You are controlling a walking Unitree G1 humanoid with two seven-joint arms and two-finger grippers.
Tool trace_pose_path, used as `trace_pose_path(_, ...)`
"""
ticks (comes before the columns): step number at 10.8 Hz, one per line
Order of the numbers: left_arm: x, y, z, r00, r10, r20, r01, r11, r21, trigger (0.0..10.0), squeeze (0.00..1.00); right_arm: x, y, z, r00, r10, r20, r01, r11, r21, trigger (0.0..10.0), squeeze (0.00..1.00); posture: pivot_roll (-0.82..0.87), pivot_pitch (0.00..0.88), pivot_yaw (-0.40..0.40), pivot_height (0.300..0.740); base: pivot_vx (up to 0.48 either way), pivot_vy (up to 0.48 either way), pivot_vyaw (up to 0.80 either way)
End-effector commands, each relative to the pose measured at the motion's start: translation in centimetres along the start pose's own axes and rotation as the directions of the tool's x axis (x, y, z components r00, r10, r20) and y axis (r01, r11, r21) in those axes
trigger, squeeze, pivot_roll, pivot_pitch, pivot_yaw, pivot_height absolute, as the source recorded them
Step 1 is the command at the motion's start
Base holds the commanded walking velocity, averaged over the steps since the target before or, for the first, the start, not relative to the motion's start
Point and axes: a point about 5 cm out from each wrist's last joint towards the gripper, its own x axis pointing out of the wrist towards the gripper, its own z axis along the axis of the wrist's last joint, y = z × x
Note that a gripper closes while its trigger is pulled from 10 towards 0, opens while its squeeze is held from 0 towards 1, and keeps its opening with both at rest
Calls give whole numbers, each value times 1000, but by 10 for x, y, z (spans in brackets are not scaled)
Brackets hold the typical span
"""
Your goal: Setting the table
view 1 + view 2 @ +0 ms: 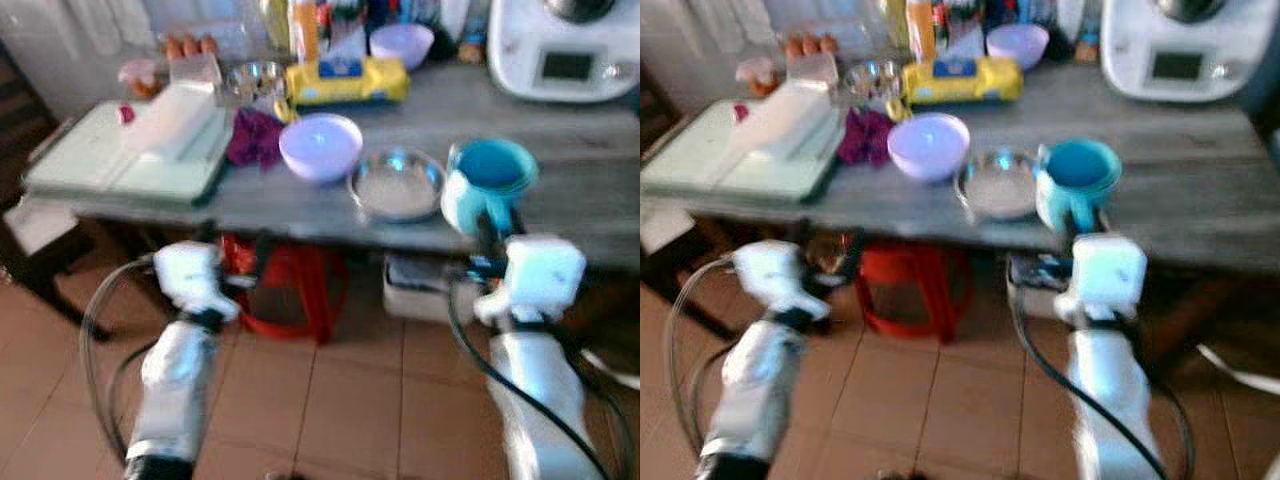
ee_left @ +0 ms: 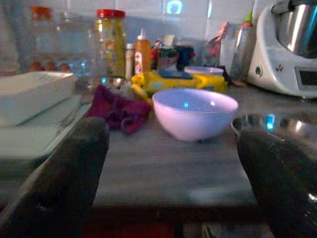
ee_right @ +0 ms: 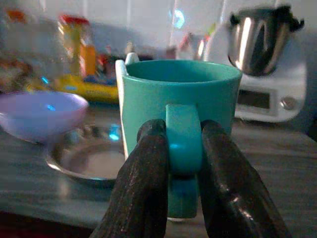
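Setting: you face a grey tabletop (image 1: 560,150) crowded with kitchen things, tiled floor below, a red stool (image 1: 290,285) tucked under it.
Right end effector (image 3: 182,148): its two black fingers are pinched on the handle of the teal mug (image 1: 488,185), which is held up in the air over the front edge, just beside the steel plate (image 1: 397,185).
Left end effector (image 2: 173,168): fingers spread wide, holding nothing, lined up toward the lilac bowl (image 1: 320,145) from short of the table edge.
Done so far: you've got a grip on the mug and lifted it, and that looks like all.
Left to do: bowl and plate sit bunched together, so by my read the laying-out has barely begun.
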Motion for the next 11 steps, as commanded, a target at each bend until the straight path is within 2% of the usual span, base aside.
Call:
trace_pose_path(1,0,-5,4,1000,-10,9,10,1000,-7,10000,0,-2,-9,7,999,-32,24,33,999,-15,10000,0,-149,157,78,740,480,0,0)
trace_pose_path(3,-3,-12,6,1000,-30,1,30,999,-21,10000,0,-2,-12,10,999,-32,28,33,999,-39,10000,0,-156,156,78,740,442,0,0)
trace_pose_path(6,-8,-14,9,998,-56,8,56,998,-38,10000,0,2,-11,14,999,-14,45,17,998,-55,10000,0,-151,149,63,740,0,0,0)
trace_pose_path(8,-19,-11,8,996,-85,-15,85,995,-47,10000,0,4,-11,15,999,-6,48,9,998,-61,10000,0,-150,150,59,740,0,0,0)
trace_pose_path(11,-27,-14,3,989,-143,-47,137,984,-110,10000,0,7,-12,16,999,-8,43,10,999,-52,10000,0,-154,157,57,740,0,0,0)
